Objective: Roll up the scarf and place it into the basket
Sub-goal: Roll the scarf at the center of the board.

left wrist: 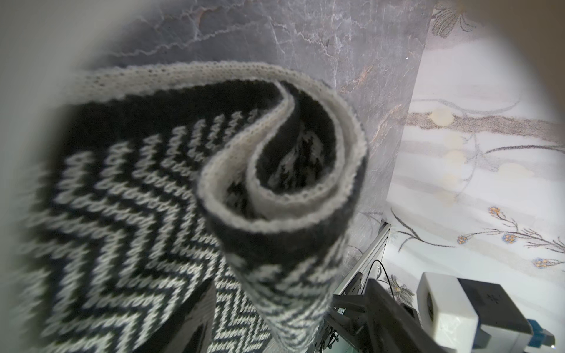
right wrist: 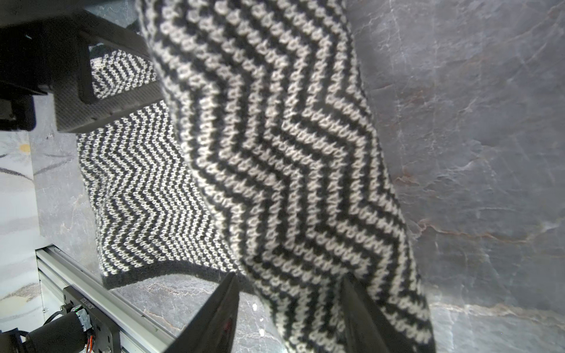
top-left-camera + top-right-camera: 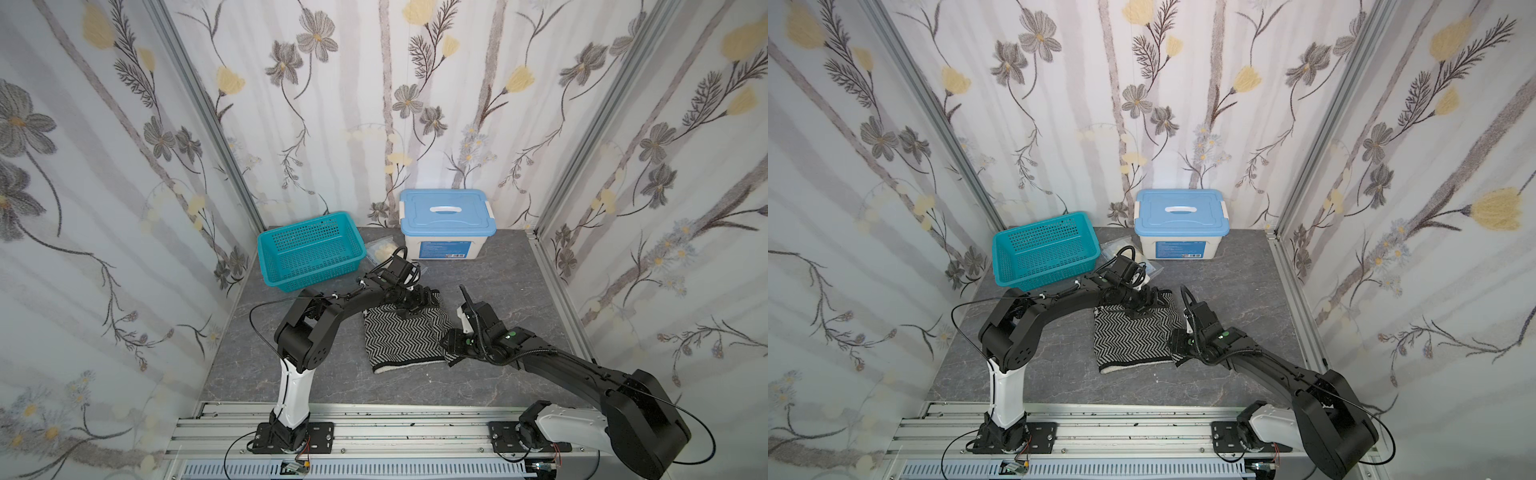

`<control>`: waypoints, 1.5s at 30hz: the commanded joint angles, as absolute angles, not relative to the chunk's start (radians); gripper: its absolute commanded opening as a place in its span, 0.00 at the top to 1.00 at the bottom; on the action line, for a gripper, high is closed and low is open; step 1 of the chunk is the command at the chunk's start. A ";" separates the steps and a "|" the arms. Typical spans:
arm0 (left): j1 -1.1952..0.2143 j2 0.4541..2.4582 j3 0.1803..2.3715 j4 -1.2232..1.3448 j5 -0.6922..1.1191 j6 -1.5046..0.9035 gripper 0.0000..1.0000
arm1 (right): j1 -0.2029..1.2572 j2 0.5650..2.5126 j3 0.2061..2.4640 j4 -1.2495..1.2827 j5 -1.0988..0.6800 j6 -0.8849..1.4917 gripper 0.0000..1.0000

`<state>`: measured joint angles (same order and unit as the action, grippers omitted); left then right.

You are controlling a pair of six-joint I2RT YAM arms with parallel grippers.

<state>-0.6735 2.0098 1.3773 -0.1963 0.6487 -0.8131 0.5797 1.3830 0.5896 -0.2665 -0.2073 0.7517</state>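
Knit cloth: the scarf (image 3: 401, 338) lies mid-tabletop (image 3: 498, 282). Its left part is flat and its right edge is coiled into a loose roll.
Right pincer (image 2: 289, 278): clamped on the near end of the roll, probably to stop the coil unwinding.
Left pincer (image 3: 415, 307): at the far end of the roll; whether the jaws are apart or together cannot be told.
Basket (image 3: 316, 239): far left, well apart from the scarf, holding nothing.
Step in hand: rolling, judged partly done. One pincer at each end should let the coil advance evenly.

scarf (image 3: 399, 336) is black-and-white zigzag with cream and black edging, the same zigzag at the rolled end by the left gripper (image 3: 417, 306). basket (image 3: 309, 239) is teal, box lid (image 3: 419, 220) light blue.
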 commanded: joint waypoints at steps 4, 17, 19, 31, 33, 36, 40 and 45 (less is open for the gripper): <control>-0.679 2.060 1.393 -0.081 0.679 -0.886 0.33 | 0.579 1.378 0.581 -0.216 -0.210 0.768 0.45; -0.675 2.081 1.546 -0.256 0.692 -0.773 1.00 | 0.572 1.327 0.580 -0.253 -0.191 0.764 0.43; -0.669 2.084 1.580 -0.302 0.701 -0.732 1.00 | 0.561 1.287 0.584 -0.289 -0.180 0.755 0.42; -0.536 2.051 1.561 -0.383 0.849 -0.605 1.00 | 0.488 1.162 0.605 -0.350 -0.192 0.726 0.41; -0.517 2.066 1.552 -0.387 0.868 -0.575 1.00 | 0.487 1.183 0.632 -0.347 -0.198 0.720 0.41; -0.497 2.090 1.538 -0.380 0.883 -0.551 1.00 | 0.488 1.239 0.689 -0.338 -0.207 0.706 0.42; -0.481 2.104 1.467 -0.280 0.894 -0.579 1.00 | 0.494 1.363 0.788 -0.281 -0.241 0.695 0.43; -0.467 2.142 1.460 -0.229 0.892 -0.592 1.00 | 0.537 1.513 0.866 -0.224 -0.266 0.697 0.47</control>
<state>-0.4732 2.1315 1.4620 -0.2920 0.8711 -0.5987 0.5243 1.4696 0.8478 -0.2977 -0.2348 0.6987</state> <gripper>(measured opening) 0.071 0.534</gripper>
